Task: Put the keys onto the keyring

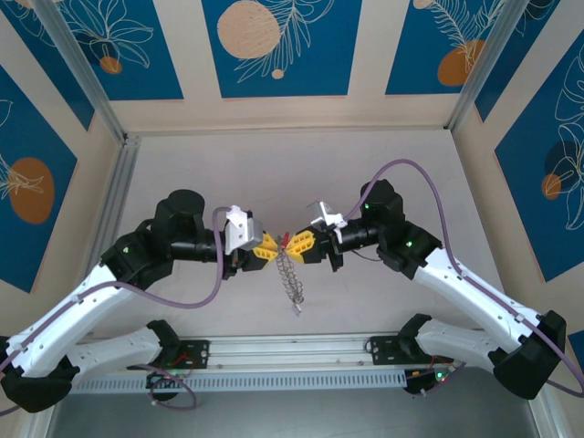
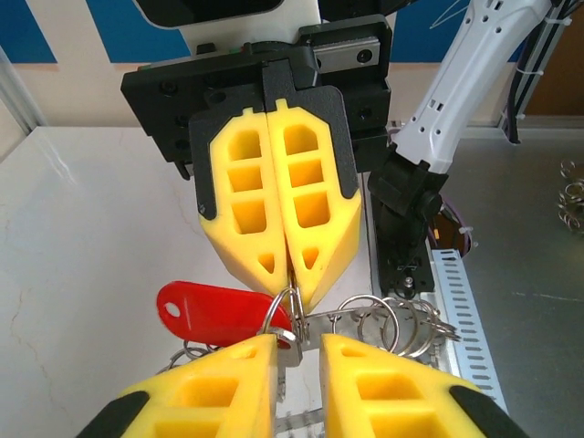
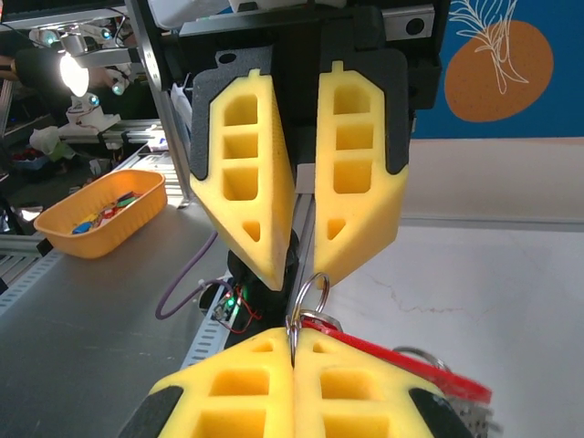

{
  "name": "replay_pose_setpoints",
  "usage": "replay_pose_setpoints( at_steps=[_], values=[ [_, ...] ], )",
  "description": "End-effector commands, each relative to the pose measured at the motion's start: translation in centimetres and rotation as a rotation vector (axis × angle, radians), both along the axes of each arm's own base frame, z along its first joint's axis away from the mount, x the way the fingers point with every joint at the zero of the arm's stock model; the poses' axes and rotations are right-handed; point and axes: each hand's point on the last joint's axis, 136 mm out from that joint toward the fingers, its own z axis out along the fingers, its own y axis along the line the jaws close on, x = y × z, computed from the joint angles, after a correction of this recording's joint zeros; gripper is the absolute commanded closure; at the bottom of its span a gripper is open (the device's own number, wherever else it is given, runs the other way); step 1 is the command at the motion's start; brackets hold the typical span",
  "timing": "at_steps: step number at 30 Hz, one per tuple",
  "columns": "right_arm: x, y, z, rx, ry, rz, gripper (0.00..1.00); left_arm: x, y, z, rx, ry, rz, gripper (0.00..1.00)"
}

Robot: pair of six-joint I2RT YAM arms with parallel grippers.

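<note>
top: my left gripper (image 1: pixel 272 245) and right gripper (image 1: pixel 297 243) met mid-frame, keyring (image 1: pixel 290 274) dangling beneath | left wrist: left jaws stood slightly parted, red key (image 2: pixel 214 310) lower left | right wrist: right jaws clamped a keyring loop | risk: with left jaws parted, key could slip off

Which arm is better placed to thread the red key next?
Probably left: the left gripper stands slightly open beside the red key; the right gripper is shut on the keyring, steadying it.
</note>
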Motion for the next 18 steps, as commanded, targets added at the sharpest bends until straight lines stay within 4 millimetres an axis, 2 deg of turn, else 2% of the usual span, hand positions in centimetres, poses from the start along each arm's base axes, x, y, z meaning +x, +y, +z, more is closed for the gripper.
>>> replay_pose_setpoints(
  at_steps=[1,18],
  values=[
    [-0.88,-0.11,1.78,0.035,-0.036,0.045,1.0,-0.53,0.33,0.93,0.003,-0.037,-0.014,0.8],
    [-0.96,0.18,1.42,0.022,-0.024,0.053,1.0,-0.71,-0.31,1.61,-0.007,-0.051,-0.05,0.73]
  ],
)
